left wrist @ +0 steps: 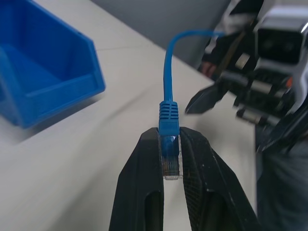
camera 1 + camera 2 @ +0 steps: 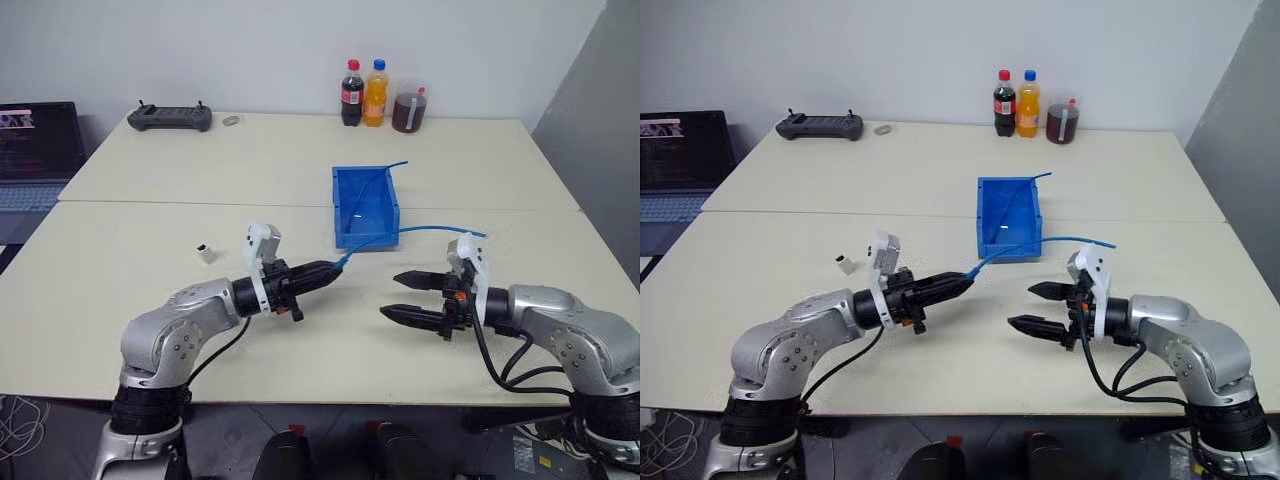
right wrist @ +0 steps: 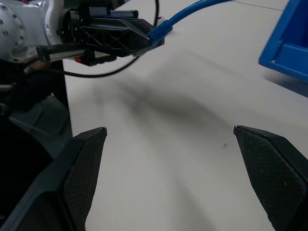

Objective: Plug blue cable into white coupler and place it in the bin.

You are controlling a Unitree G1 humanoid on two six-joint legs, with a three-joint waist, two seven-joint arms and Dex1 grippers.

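White coupler standing on the tabletop, well to the left of the bin. Left end effector, raised in front of the bin, clenched on the plug end of the blue cable; the cable runs back past the bin's front lip to the bin's right side. A second blue cable lies inside the bin, one end over the far rim. Right end effector, to the front right of the bin, released, fingers spread wide and holding nothing, facing the left one.
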